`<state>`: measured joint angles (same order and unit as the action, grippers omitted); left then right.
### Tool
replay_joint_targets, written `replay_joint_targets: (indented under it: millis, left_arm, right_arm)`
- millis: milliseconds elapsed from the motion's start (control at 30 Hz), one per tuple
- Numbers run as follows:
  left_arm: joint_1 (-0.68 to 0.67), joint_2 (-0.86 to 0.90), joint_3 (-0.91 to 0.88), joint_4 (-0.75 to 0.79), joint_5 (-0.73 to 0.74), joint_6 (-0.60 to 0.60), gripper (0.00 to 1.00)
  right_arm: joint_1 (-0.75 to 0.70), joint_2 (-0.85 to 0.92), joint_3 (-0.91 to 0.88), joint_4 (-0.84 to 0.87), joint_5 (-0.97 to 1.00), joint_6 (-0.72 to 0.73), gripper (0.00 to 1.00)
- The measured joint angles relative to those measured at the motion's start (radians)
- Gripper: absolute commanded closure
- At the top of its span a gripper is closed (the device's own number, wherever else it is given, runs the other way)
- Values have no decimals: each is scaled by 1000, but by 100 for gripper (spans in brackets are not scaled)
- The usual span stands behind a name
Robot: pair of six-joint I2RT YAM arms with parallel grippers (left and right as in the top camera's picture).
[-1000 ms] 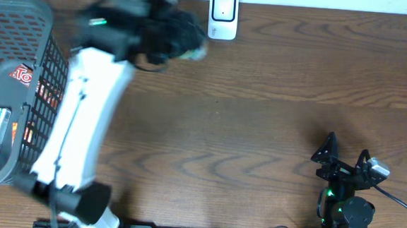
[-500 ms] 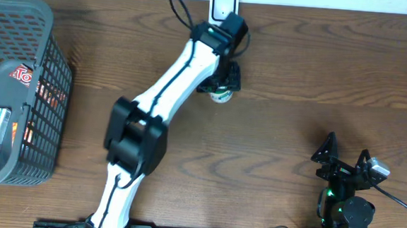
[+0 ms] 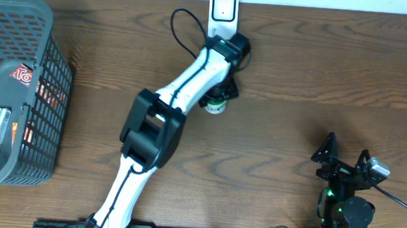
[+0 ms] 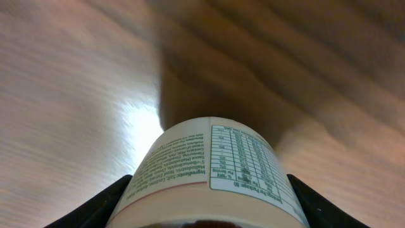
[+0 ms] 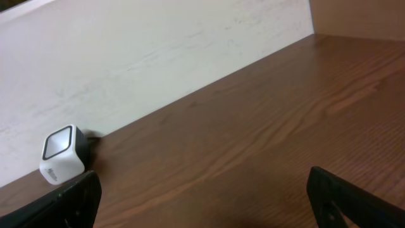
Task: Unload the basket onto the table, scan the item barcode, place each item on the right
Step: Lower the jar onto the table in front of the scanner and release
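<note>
A white tub with a green-printed label [image 3: 215,105] is the item, and my left gripper [image 3: 219,94] is shut on it just in front of the white barcode scanner [image 3: 223,15] at the table's back edge. In the left wrist view the tub [image 4: 212,164] fills the space between both black fingers [image 4: 95,209], with its ingredients text and nutrition table facing the camera and no barcode showing. My right gripper [image 3: 344,159] rests open at the lower right with nothing in it. The right wrist view shows the scanner [image 5: 62,154] far off to the left.
A grey wire basket [image 3: 48,111] holding several packaged goods stands at the left edge. A black cable [image 3: 181,21] loops off the left arm near the scanner. A pale wall [image 5: 158,57] runs along the table's far edge.
My left arm has swung from beside the basket across to the scanner, carrying the tub, then drawn it slightly toward the near side. The right arm has stayed still.
</note>
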<state>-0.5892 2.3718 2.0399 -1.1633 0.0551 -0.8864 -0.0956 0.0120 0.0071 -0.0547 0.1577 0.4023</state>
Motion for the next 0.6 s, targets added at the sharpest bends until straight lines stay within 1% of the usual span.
replay_joint_targets:
  millis: [167, 300, 467, 500, 600]
  left_arm:
    - [-90, 0, 0, 0, -22, -33, 38]
    - [-155, 0, 0, -18, -77, -55, 37]
    - [-165, 0, -40, -21, -120, -82, 37]
    - [-163, 0, -54, -22, -125, -87, 34]
    - [-158, -8, -78, -26, -135, -95, 31]
  right_arm:
    - [0, 0, 0, 0, 0, 0, 1]
    - [0, 0, 0, 0, 0, 0, 1]
    - [0, 0, 0, 0, 0, 0, 1]
    - [0, 0, 0, 0, 0, 0, 1]
    - [0, 0, 0, 0, 0, 0, 1]
